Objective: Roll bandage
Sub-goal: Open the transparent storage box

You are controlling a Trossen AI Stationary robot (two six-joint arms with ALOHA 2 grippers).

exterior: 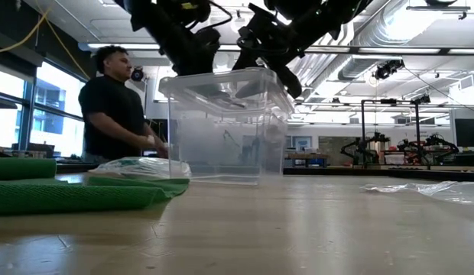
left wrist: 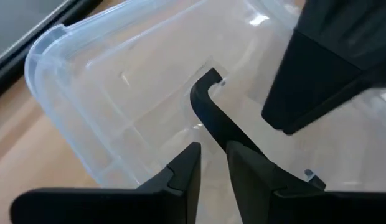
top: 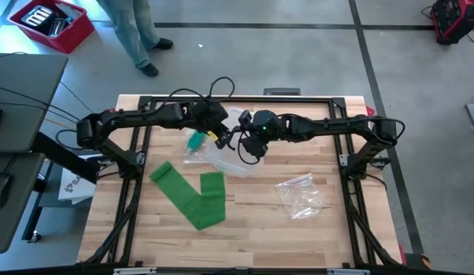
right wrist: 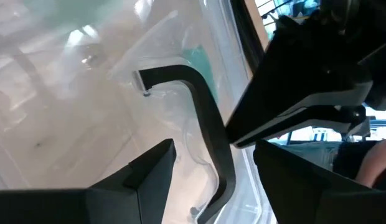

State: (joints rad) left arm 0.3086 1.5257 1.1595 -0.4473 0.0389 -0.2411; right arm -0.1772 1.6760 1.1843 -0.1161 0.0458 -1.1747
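A green bandage (top: 193, 198) lies spread in a V on the wooden table, with one end rolled up (top: 160, 173); the low view shows it at the left (exterior: 69, 195). A clear plastic box (top: 222, 153) (exterior: 222, 126) with a black handle (left wrist: 208, 106) (right wrist: 199, 106) stands behind it. Both grippers hover over the box. My left gripper (left wrist: 213, 155) (top: 220, 137) shows a narrow gap, at the handle's middle. My right gripper (right wrist: 215, 155) (top: 248, 149) is open, one finger on each side of the handle. My left gripper comes at the box slanting down from the table's left. The tip of one finger (left wrist: 243, 162) stands at the middle of the black handle (left wrist: 233, 140). I cannot tell whether it touches the handle; nothing shows in the gap.
A crumpled clear bag (top: 300, 195) lies right of the bandage. A clear wrapper with something teal in it (top: 195, 141) (exterior: 137, 166) lies left of the box. A person (exterior: 111, 107) stands beyond the table's far edge. A red crate (top: 50, 23) sits on the floor.
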